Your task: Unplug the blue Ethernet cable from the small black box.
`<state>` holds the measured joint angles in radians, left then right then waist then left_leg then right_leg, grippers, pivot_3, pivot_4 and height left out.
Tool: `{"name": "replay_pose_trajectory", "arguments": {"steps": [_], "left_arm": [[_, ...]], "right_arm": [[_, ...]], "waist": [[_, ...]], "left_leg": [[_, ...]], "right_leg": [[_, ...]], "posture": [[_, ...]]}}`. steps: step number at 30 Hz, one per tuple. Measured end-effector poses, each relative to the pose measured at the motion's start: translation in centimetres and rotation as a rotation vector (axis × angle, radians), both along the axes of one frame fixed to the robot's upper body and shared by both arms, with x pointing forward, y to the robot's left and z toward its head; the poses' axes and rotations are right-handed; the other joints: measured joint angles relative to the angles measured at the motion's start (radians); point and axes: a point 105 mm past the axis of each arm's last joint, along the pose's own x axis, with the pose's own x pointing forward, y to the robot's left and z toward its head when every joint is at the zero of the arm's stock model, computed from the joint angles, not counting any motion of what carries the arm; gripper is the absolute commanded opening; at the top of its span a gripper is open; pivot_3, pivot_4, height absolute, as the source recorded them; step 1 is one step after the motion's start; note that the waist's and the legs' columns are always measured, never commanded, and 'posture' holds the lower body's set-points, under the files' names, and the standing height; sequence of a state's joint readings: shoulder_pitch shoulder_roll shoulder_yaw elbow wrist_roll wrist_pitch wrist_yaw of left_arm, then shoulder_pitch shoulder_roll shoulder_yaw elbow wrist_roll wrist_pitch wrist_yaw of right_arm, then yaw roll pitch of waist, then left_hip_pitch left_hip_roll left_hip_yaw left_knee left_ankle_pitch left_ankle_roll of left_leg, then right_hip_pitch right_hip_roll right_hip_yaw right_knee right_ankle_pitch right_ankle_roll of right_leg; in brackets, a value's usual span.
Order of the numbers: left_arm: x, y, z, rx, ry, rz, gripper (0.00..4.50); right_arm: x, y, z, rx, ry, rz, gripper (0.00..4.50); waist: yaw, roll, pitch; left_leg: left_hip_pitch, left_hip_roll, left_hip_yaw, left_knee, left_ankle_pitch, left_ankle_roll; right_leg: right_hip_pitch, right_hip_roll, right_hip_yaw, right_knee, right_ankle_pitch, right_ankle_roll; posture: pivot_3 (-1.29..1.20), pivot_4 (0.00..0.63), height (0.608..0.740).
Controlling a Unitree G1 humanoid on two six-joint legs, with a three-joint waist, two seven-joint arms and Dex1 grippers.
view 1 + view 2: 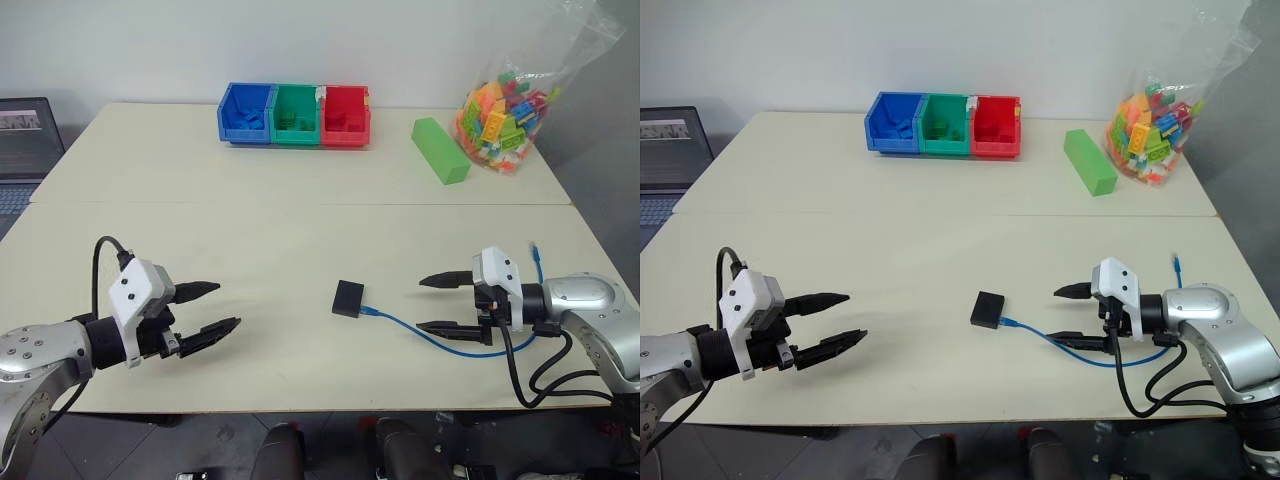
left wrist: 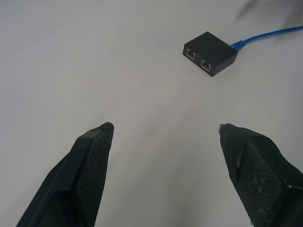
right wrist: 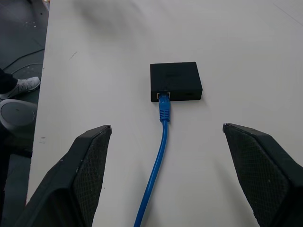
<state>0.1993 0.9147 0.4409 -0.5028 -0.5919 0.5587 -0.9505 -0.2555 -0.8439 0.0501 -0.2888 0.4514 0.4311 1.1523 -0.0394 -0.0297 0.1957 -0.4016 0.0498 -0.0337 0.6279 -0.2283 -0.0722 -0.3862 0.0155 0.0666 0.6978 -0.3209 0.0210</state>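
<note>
The small black box lies flat near the table's front middle. The blue Ethernet cable is plugged into its right side and curves away to the right under my right gripper, its free plug end lying beyond my right wrist. In the right wrist view the blue plug sits in a port of the small black box. My right gripper is open, pointing at the box from the right, a short way off. My left gripper is open to the box's left, with nothing between its fingers.
Blue, green and red bins stand at the back. A green block and a clear bag of coloured bricks lie at the back right. A laptop sits off the table's left. A seam crosses the table.
</note>
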Motion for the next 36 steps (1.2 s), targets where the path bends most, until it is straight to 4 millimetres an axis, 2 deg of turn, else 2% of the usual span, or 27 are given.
{"name": "replay_pose_trajectory", "arguments": {"steps": [8, 18, 24, 30, 36], "left_arm": [[0.0, -0.2, 0.2, -0.007, -0.017, -0.020, 3.79], [-0.7, -0.6, -0.5, -0.018, 0.018, -0.051, 3.79], [-1.8, -2.9, -1.7, -0.005, 0.051, -0.205, 3.79], [-1.9, -3.6, -1.6, -0.016, 0.044, -0.257, 3.79], [-1.6, -3.9, -1.5, -0.032, 0.045, -0.274, 3.79]], "right_arm": [[0.0, -0.1, -0.1, 0.001, 0.000, -0.003, 3.99], [0.1, 0.3, -0.6, -0.022, -0.011, -0.004, 3.99], [0.8, 3.4, -3.7, -0.009, 0.024, -0.022, 3.99], [2.3, 5.6, -5.3, 0.002, -0.004, -0.094, 3.99], [2.8, 6.3, -6.4, -0.026, -0.010, -0.108, 3.99]], "waist": [[0.000, 0.000, 0.000], [0.000, 0.000, 0.000], [0.000, 0.000, 0.000], [0.000, -0.001, 0.000], [0.000, -0.001, 0.000]], "left_leg": [[0.000, 0.000, 0.000, 0.000, 0.000, 0.000], [0.000, 0.000, 0.000, 0.000, 0.000, 0.000], [0.000, 0.000, 0.000, 0.000, 0.000, 0.000], [0.000, 0.000, 0.000, 0.001, 0.000, 0.000], [0.000, 0.000, 0.001, 0.001, 0.000, 0.000]], "right_leg": [[0.000, 0.000, 0.000, 0.000, 0.000, 0.000], [0.000, 0.000, 0.000, 0.000, 0.000, 0.000], [0.000, 0.000, 0.001, 0.000, 0.002, -0.002], [0.000, 0.000, 0.000, 0.001, 0.003, -0.003], [0.000, 0.000, 0.000, 0.001, 0.003, -0.004]], "posture": [[0.00, 0.150, 0.740], [0.00, 0.150, 0.740], [0.00, 0.150, 0.740], [0.00, 0.150, 0.740], [0.00, 0.150, 0.740]]}}
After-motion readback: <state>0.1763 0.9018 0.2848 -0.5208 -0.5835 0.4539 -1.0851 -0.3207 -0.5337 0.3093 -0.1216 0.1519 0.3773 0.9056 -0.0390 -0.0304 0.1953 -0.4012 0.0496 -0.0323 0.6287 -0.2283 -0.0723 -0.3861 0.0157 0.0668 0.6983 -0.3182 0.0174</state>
